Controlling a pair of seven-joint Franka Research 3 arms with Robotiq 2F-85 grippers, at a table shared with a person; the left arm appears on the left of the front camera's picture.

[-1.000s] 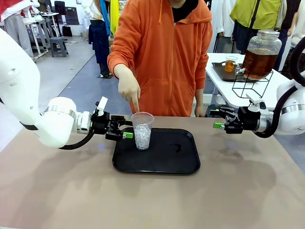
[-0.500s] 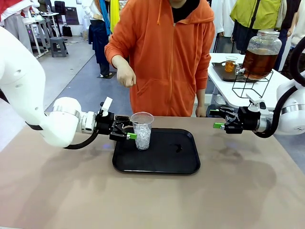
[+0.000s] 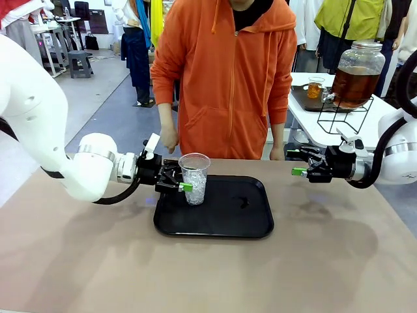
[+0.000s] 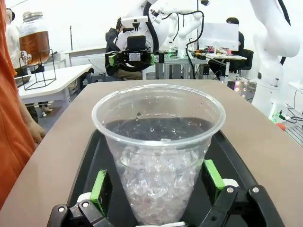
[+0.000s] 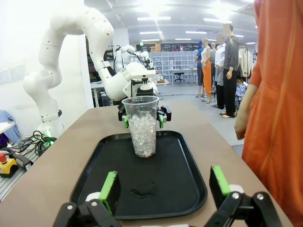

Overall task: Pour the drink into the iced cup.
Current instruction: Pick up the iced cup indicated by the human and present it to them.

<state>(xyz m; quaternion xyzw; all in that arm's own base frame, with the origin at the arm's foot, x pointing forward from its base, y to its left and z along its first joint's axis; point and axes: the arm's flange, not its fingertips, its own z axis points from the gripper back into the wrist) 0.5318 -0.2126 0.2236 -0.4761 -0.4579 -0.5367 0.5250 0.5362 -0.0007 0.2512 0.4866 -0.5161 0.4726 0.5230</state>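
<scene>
**Iced cup on the tray, drink off on the side table**

You'll find the drink in a big glass dispenser jar. The jar sits on a wire stand on the white side table, past the robot's right side and well apart from the cup (a small glass of the same amber liquid stands just beside the jar's tap). In the left wrist view the drink shows far off at the upper left.

The iced cup stands upright on the left part of the black tray, which lies flat on the brown table. It is clear plastic with ice piled in its lower part.

Your left gripper is level with the cup, with its fingers spread to either side. In its own wrist view the left gripper has its green pads low down, just beside the cup wall. You cannot tell from here whether they touch it.

Your right gripper hovers above the table to the right of the tray, well apart from the cup. It points toward the cup, and in its own wrist view the right gripper has its fingers spread with only air between them.

A person in an orange hoodie stands at the far edge, one hand hanging near the table just behind the left gripper.
</scene>
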